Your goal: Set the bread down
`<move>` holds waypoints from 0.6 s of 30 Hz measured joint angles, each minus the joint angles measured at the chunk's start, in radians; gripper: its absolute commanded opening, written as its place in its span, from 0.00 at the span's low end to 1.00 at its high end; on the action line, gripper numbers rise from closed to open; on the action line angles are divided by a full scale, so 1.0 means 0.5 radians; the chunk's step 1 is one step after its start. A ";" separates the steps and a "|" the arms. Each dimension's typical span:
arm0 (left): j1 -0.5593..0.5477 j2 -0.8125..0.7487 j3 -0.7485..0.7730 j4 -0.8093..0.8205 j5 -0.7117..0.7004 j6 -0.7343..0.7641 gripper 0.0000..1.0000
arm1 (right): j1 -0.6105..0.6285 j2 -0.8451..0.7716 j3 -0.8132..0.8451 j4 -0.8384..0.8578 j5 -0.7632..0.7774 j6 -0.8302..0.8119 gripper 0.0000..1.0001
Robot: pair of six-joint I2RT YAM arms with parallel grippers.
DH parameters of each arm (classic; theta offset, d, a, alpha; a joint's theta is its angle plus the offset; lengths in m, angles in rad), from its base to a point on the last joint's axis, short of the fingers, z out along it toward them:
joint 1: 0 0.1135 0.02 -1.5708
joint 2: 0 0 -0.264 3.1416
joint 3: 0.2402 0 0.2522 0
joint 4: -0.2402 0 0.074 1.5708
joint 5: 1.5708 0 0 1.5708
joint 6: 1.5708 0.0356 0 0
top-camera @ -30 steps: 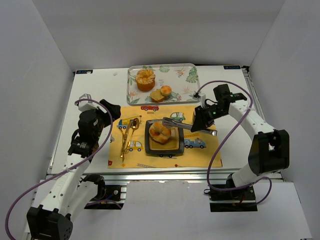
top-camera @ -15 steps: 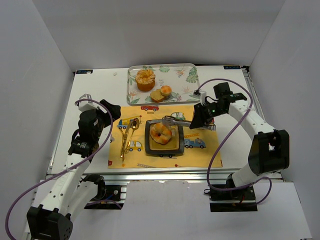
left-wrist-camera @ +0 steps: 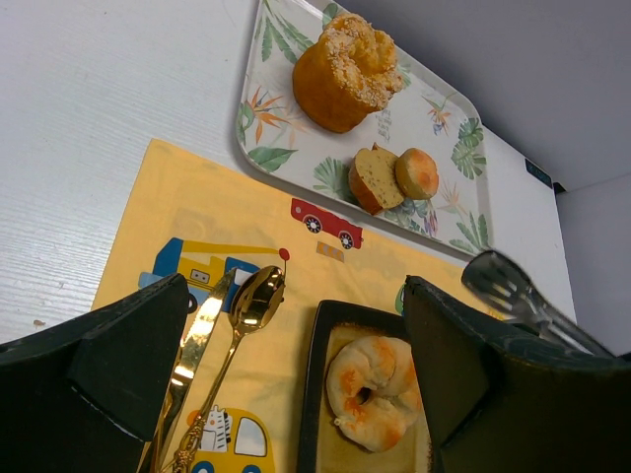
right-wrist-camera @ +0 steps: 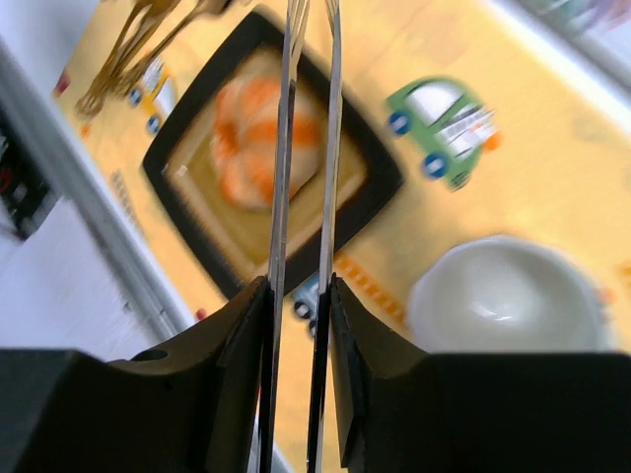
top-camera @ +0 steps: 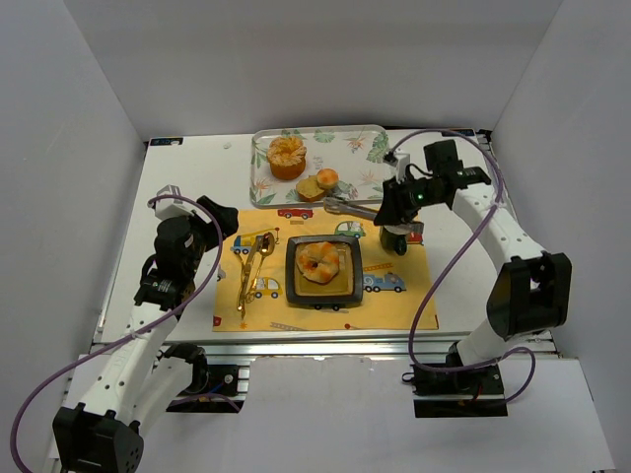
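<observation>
Bread (top-camera: 319, 261) on black plate (top-camera: 293, 284) — right claw (right-wrist-camera: 299, 305) clamped on tongs (top-camera: 350, 208), left claw (left-wrist-camera: 288, 363) apart.

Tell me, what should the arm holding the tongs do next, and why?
Probably ease the tongs toward the small roll on the tray and open them around it. The right gripper pinches the tongs, whose empty tips sit just short of the tray, and a knotted roll already lies on the black plate.

Bright, even white light fills the overhead view, and its shadows are soft. Beyond the right gripper (right-wrist-camera: 299, 296), the plate (right-wrist-camera: 383, 183) and cup (right-wrist-camera: 498, 252) smear with motion blur. The left gripper (left-wrist-camera: 294, 305) looms dark and slightly soft, while the tray (left-wrist-camera: 281, 153) beyond it is sharp.
</observation>
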 measured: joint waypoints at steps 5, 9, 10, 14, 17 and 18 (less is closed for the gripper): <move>0.000 0.012 0.000 0.002 0.001 0.000 0.98 | -0.001 0.222 0.344 0.097 0.214 0.136 0.35; 0.000 0.018 0.000 0.004 0.002 0.000 0.98 | -0.001 0.431 0.577 0.192 0.334 0.354 0.36; 0.000 0.020 0.000 0.006 0.002 -0.001 0.98 | -0.001 0.471 0.605 0.206 0.353 0.413 0.37; 0.000 0.031 0.001 0.025 0.002 -0.001 0.98 | -0.001 0.619 0.684 0.233 0.395 0.607 0.39; 0.000 0.034 0.001 0.031 0.002 -0.002 0.98 | -0.003 0.716 0.726 0.242 0.418 0.698 0.41; 0.000 0.034 0.001 0.031 0.002 -0.002 0.98 | -0.005 0.736 0.731 0.246 0.419 0.717 0.41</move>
